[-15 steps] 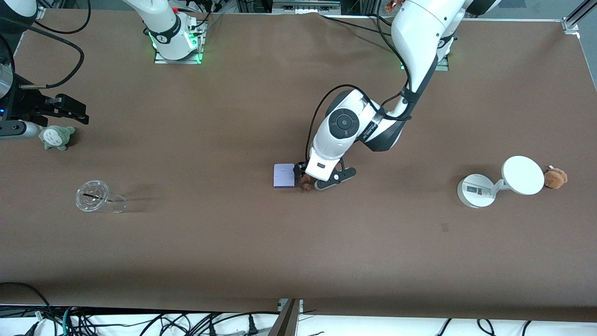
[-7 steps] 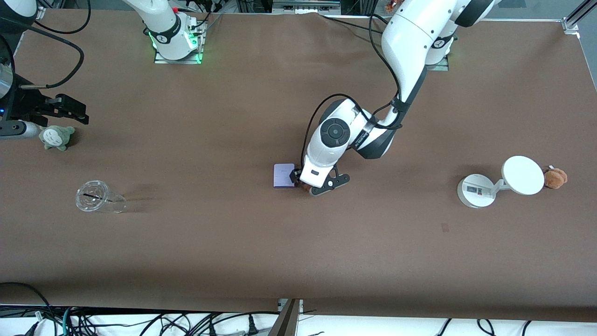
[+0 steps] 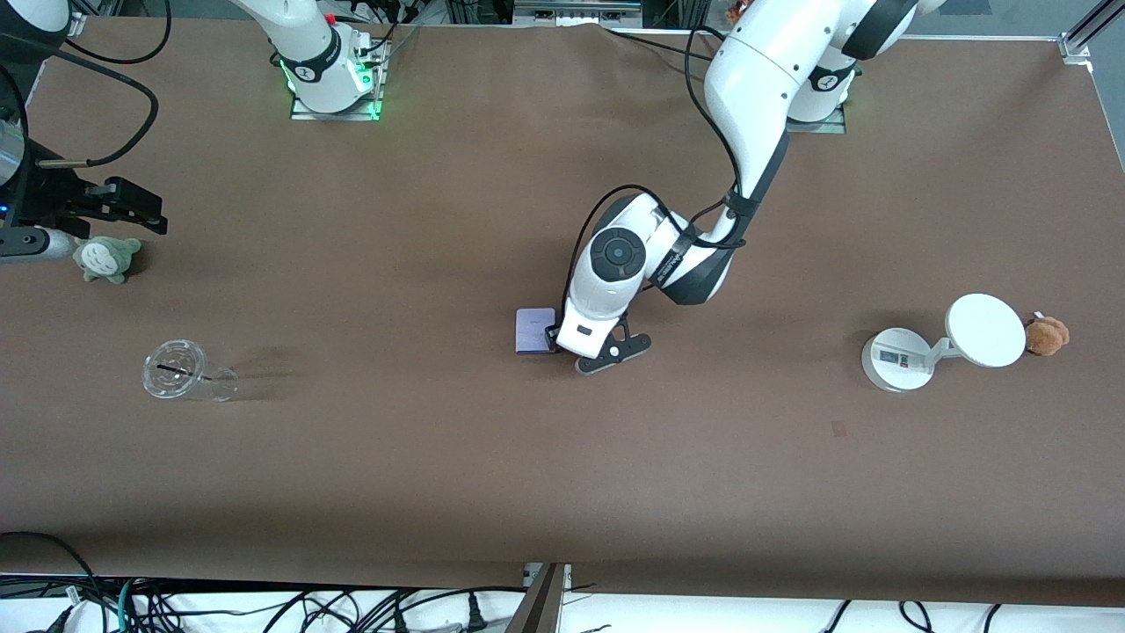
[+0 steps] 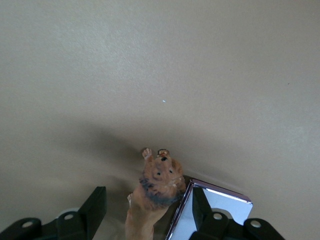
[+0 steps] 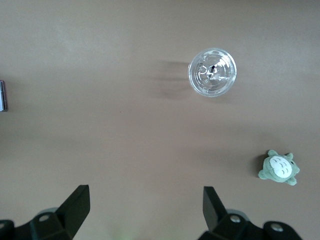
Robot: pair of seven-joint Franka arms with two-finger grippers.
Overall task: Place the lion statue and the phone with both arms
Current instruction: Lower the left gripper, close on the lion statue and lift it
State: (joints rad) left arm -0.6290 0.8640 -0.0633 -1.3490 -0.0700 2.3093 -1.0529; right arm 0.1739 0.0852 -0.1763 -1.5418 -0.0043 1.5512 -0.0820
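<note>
Glossy white shells on both arms, dark grey joint bands. Black cable loops along the left arm in the frame's upper middle. Black left gripper (image 3: 580,347). Green lights glow at the base, upper left.

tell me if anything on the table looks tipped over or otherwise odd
The clear plastic cup near the right arm's end stands upright. The lion statue stands between the open left gripper's fingers, tight against the phone. The right gripper waits open.
</note>
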